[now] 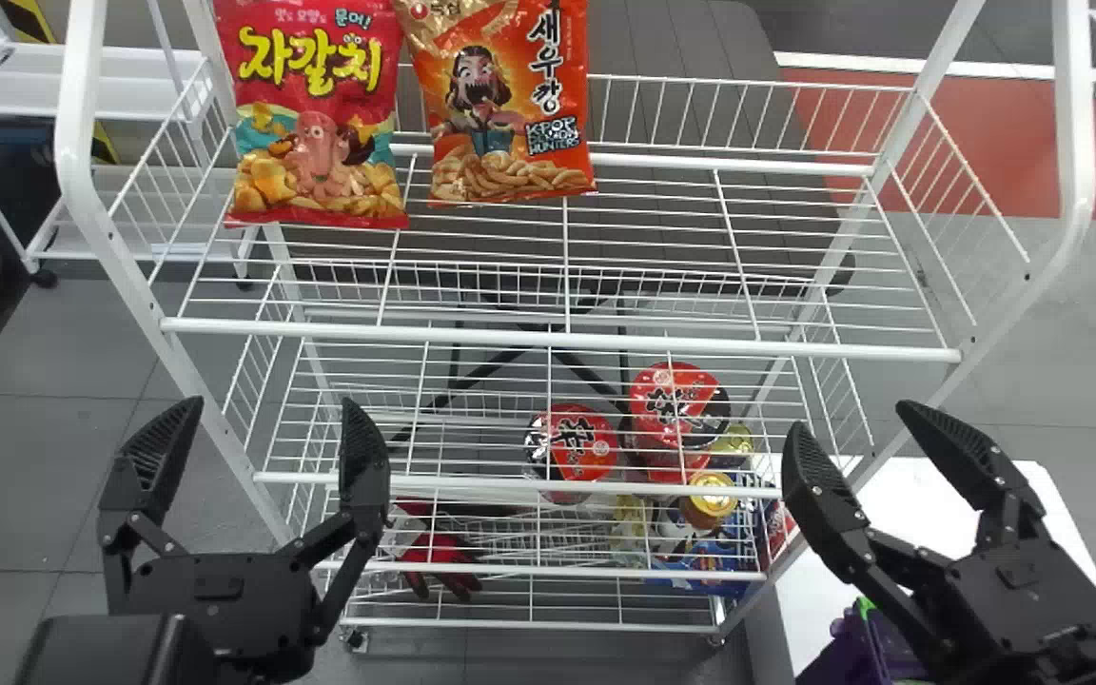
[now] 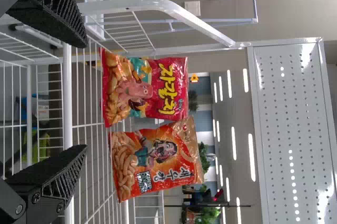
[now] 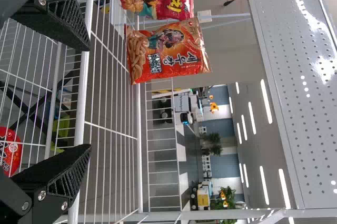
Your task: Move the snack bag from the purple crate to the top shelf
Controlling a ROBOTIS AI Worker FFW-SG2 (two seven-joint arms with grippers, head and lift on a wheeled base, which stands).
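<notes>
A grey tiled floor (image 1: 34, 476) spreads behind a white wire rack (image 1: 196, 409), with a reddish patch (image 1: 948, 143) at the upper right of the head view. On the top shelf (image 1: 748, 349), at the upper left, a pinkish-red snack bag (image 1: 315, 124) stands upright just beside an orange snack bag (image 1: 510, 114), which leans a little; I cannot tell which one the task means. Red-lidded cups (image 1: 572, 447) sit lower on the rack, near the middle. The left claw (image 1: 272, 407), at the lower left, is spread wide and has hold of nothing. The right claw (image 1: 851, 419), at the lower right, is likewise wide apart and empty, in front of a white worktop (image 1: 919, 504) and the partly hidden purple crate (image 1: 838, 658).
</notes>
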